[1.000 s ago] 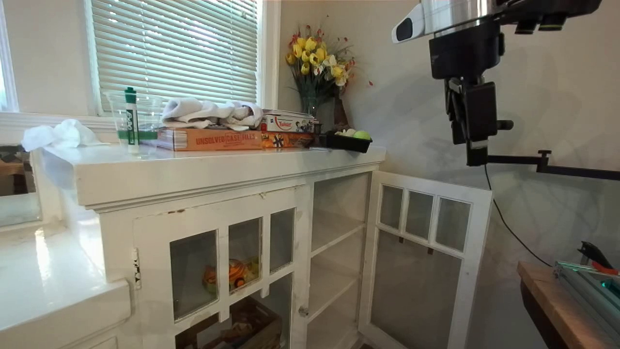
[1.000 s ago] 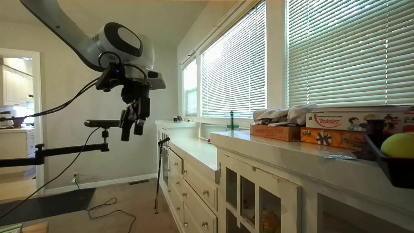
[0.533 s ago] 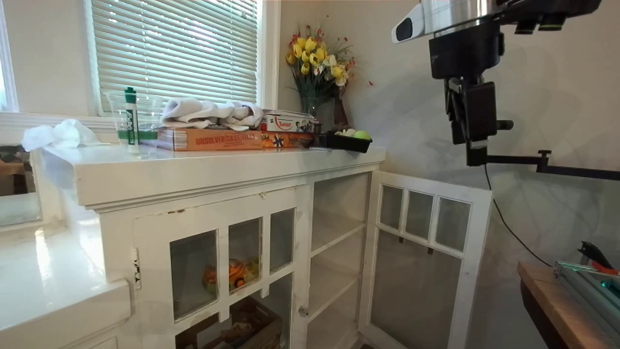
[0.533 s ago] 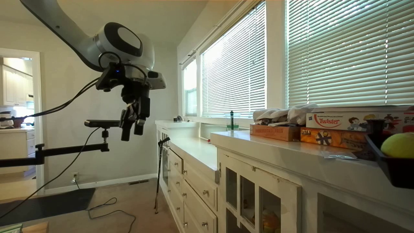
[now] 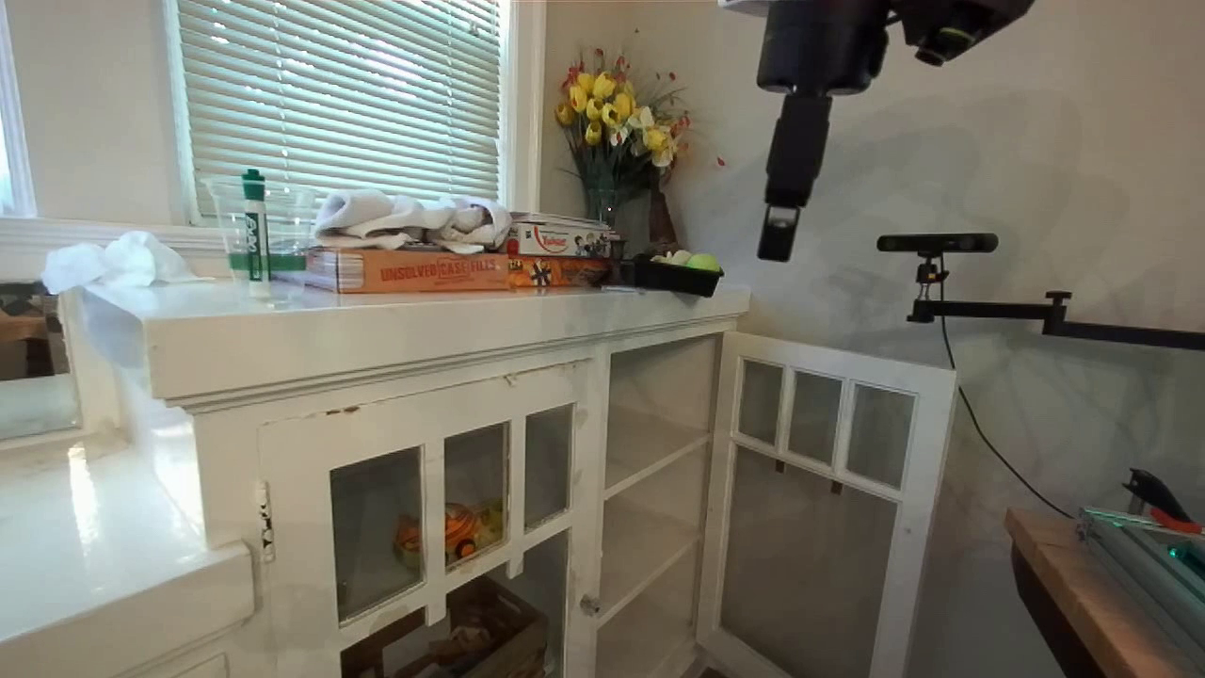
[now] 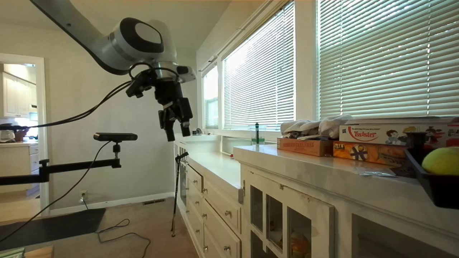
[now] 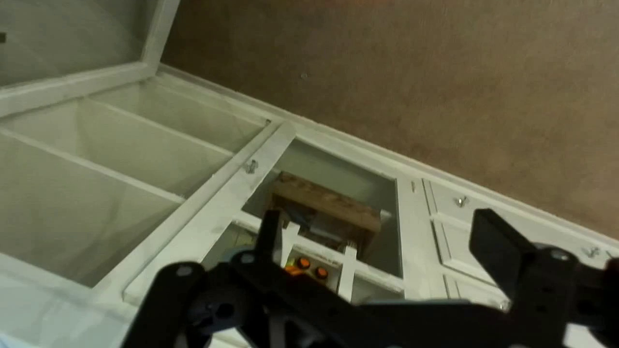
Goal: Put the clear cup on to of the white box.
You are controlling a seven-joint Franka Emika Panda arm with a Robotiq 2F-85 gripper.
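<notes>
The clear cup (image 5: 299, 212) stands upright on the white counter, with a green band low on it. It also shows, small, in an exterior view (image 6: 263, 136). A green-capped marker (image 5: 255, 226) stands upright in front of the cup and covers part of it. The white box (image 5: 555, 235), marked Twister, lies on an orange box and also shows in an exterior view (image 6: 371, 134). My gripper (image 6: 178, 135) is open and empty in the air, points down, and is well away from cup and box. In the wrist view the fingers (image 7: 379, 224) stand wide apart; cup and box are out of view.
A white towel (image 5: 405, 218) lies on the orange case-files box (image 5: 438, 271), between cup and white box. A black tray (image 5: 673, 276) with a green ball sits at the counter edge. A cabinet door (image 5: 819, 508) stands open. Flowers (image 5: 612, 113) and a camera stand (image 5: 937, 243) are nearby.
The arm has moved up, leftward in one picture and rightward in another, and the gripper has turned. The stand's camera has come out from behind it. The cup and boxes have not moved.
</notes>
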